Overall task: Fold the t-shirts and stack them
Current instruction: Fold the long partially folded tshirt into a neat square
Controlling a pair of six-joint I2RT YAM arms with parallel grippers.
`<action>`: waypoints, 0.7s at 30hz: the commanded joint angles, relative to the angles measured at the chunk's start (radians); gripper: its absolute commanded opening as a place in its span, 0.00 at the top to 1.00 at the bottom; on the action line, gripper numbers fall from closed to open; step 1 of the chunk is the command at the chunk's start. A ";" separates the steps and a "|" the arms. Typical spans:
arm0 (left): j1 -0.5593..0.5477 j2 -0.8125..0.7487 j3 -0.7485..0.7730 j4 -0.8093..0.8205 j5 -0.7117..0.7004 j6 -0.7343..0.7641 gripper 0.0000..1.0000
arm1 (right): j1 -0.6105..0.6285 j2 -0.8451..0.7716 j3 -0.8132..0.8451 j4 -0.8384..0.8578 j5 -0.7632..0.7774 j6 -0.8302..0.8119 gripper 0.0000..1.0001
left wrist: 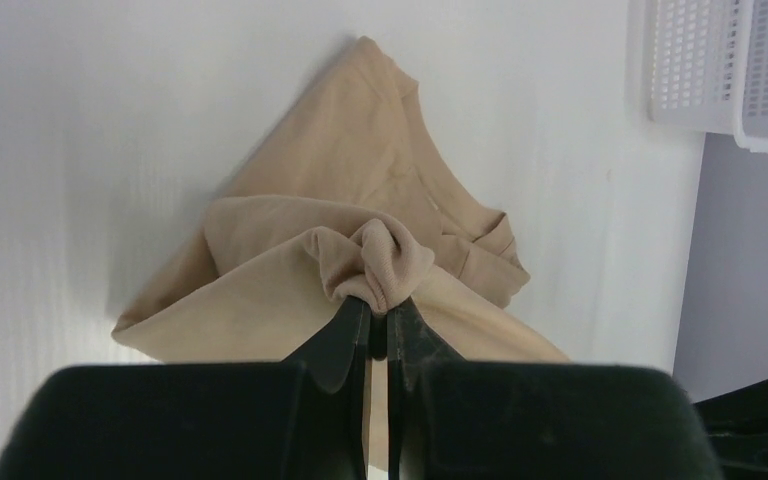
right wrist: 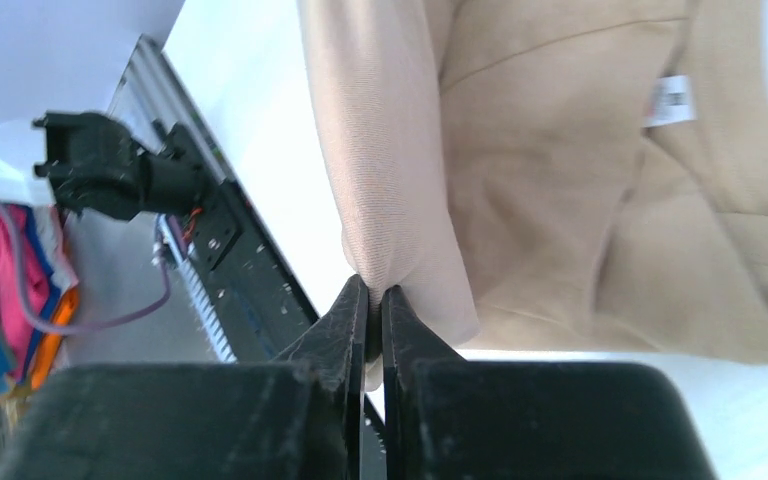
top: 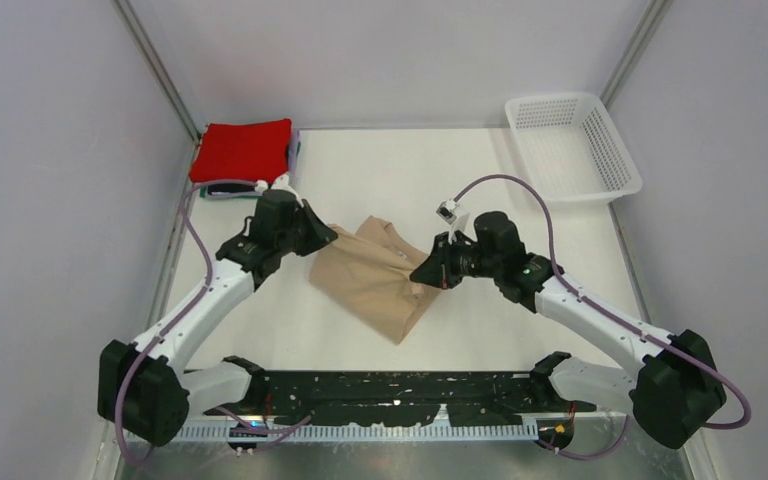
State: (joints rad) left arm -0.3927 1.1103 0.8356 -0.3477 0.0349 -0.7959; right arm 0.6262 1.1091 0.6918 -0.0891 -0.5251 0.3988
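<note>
No text can be read in any view. The only marked item is a small white tag [right wrist: 672,100] near the neckline of the beige t-shirt [right wrist: 550,150]. Its faint print is too blurred to make out.

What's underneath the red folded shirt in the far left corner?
Beneath the red shirt, only edges of other folded cloth show: a pale greenish sliver on its right, a dark strip along its near edge. The rest is covered, so their number is unclear.
</note>
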 commanded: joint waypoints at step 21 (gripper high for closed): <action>0.015 0.690 0.474 0.099 0.137 0.072 0.98 | -0.246 0.252 0.069 -0.105 0.076 -0.104 0.93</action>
State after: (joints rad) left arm -0.4038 1.7592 1.2346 -0.2848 0.1799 -0.7525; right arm 0.3943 1.3449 0.7261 -0.1177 -0.4721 0.3168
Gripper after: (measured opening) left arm 0.046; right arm 0.089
